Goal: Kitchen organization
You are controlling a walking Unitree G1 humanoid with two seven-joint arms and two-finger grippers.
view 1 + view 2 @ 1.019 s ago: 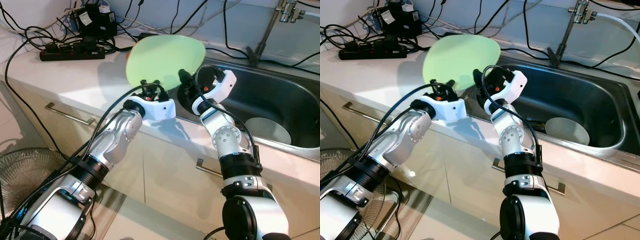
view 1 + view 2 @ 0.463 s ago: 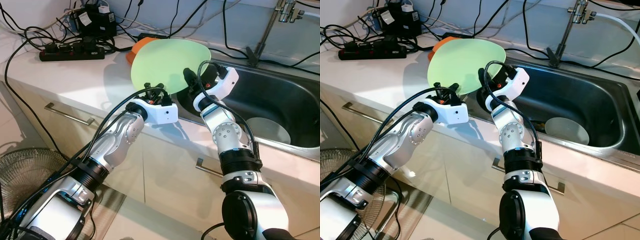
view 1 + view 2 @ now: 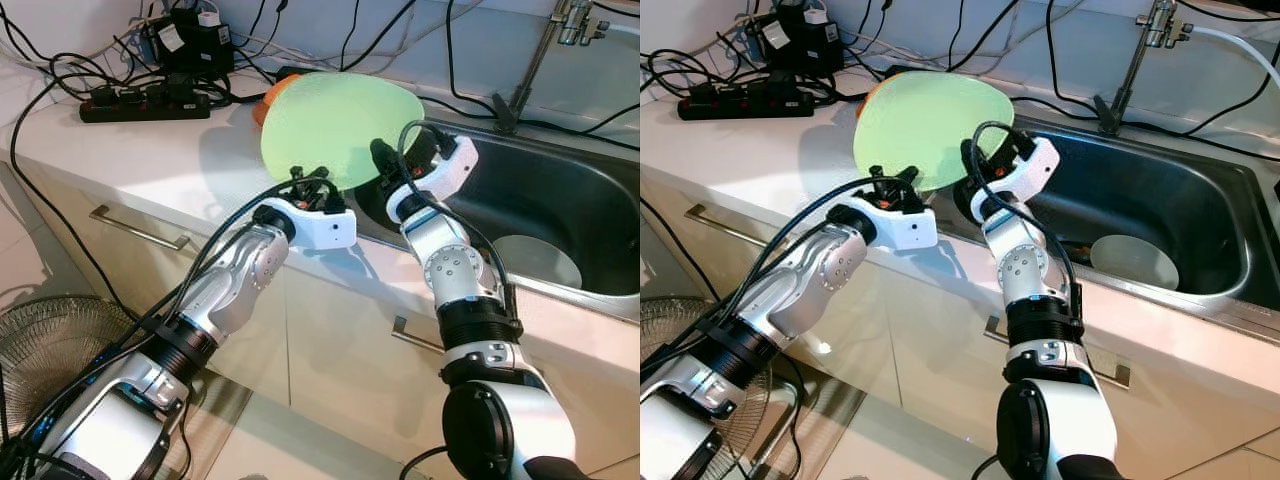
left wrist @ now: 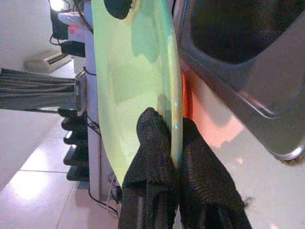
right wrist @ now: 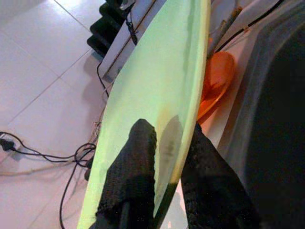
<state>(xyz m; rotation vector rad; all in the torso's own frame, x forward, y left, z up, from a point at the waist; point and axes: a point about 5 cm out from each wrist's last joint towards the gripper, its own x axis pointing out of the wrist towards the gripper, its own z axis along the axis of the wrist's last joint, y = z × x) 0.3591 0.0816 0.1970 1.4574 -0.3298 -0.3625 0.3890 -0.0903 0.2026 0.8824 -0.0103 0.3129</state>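
**Above the surface's sink edge: green plate pinched on both sides**

Over the near corner of the sink, you have the round, pale green, glossy plate (image 3: 335, 125) held up on edge, tilted, clear of the white stone surface (image 3: 120, 150). The left end effector (image 4: 174, 143) is closed on the plate's lower rim, one black finger (image 4: 152, 143) on the face and the other behind it. The right end effector (image 5: 167, 143) pinches the rim on the sink side in the same way, thin edge between its pads.

Judge the plate as stiff and light for its width, but smooth: the glaze gives woven fingertips little bite, and each hold sits only on the outer lip. It looks like hard plastic or glazed ware; you cannot tell which, so treat it as breakable. Keep both pinches deep over the rim rather than at its very edge, and move the arms together, since a twist between them could lever it loose.

Just behind it, an orange shallow dish (image 5: 217, 81) lies on the surface, a likely place to stack. To the left of that sit a black power strip (image 3: 145, 100) and tangled cables. To the right, the steel sink basin (image 3: 560, 190) holds a white round bowl (image 3: 540, 262); a slip that way would drop the plate onto metal.
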